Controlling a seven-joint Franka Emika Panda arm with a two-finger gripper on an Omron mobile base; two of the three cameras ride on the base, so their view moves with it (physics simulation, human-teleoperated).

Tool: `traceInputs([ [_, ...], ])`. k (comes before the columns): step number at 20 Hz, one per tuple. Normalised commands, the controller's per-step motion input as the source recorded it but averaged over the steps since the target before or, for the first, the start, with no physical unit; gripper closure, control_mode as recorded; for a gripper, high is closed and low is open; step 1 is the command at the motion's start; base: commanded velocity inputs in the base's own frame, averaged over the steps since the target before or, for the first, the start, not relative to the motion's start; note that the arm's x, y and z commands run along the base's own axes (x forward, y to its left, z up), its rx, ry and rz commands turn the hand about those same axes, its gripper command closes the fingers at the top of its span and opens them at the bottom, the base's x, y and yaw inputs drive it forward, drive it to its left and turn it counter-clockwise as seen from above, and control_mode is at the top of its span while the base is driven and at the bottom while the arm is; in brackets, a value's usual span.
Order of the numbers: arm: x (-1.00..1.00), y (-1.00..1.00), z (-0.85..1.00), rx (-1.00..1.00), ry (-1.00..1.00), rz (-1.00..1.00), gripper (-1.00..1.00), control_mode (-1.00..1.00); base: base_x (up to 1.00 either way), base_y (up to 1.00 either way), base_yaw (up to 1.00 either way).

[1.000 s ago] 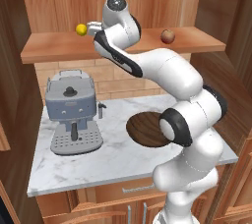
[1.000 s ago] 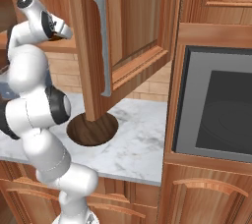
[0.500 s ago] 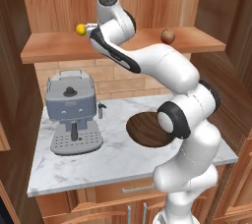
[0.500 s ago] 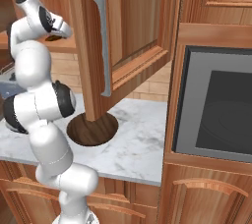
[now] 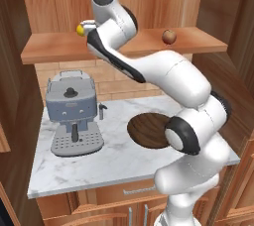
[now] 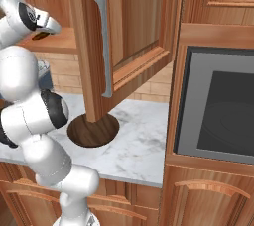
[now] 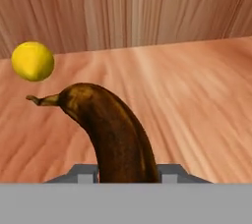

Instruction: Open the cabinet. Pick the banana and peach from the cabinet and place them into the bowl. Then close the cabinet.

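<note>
Hand view, jaws clamped on brown banana [image 7: 115, 129], arm now further left inside cabinet [image 5: 49, 49].

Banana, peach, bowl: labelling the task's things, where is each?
banana [image 7: 115, 129], hand view, middle of its brown body
peach [image 5: 169, 36], left base view, its front
bowl [image 5: 147, 131], left base view, bare inner floor

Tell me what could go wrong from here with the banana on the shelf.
The gripper brackets the dark banana with most of its length sticking out ahead, so it may pivot or slip when lifted. The yellow round fruit lies near the banana's stem; a swing could send it rolling along the shelf.
</note>
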Motion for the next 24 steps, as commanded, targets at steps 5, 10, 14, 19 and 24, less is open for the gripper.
traceInputs([
  [5, -1.00, 0.00, 0.00, -0.02, -0.22, 0.00, 1.00, -1.00, 0.00, 0.00, 0.00],
  [10, -1.00, -0.13, 0.00, 0.00, 0.00, -0.04, 1.00, -1.00, 0.00, 0.00, 0.00],
  [14, -1.00, -0.14, 0.26, 0.04, 0.17, -0.19, 1.00, -1.00, 0.00, 0.00, 0.00],
  [19, -0.48, -0.09, 0.05, 0.03, 0.18, -0.13, 1.00, -1.00, 0.00, 0.00, 0.00],
  [24, -0.60, -0.29, -0.97, -0.05, 0.18, 0.00, 1.00, -1.00, 0.00, 0.00, 0.00],
])
